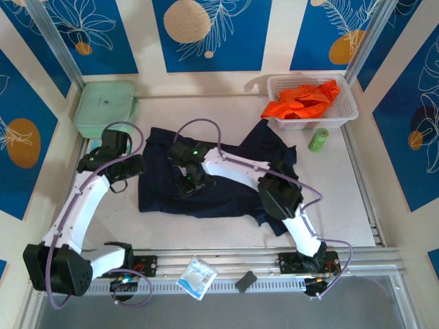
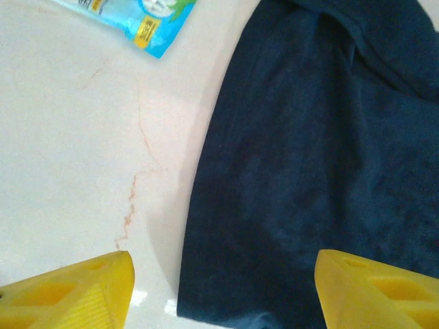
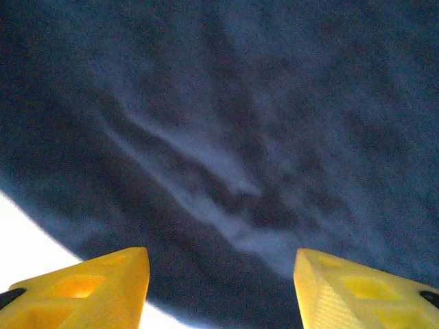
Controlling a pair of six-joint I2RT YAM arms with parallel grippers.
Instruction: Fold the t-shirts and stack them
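The right arm, bent across the plain dark navy t-shirt, hides much of its middle. The shirt lies spread at the centre of the tabletop. The right tool hovers over the cloth, spread and empty. The left tool hangs spread above the shirt's left edge. The bright orange t-shirt sits crumpled in the white plastic basket at the far right corner.

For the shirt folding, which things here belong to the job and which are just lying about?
Job:
navy shirt, spread on the table
orange shirt, bunched in the basket

Lying about:
green case, far left corner
green roll, beside the basket
packet, near edge
dark block, near edge
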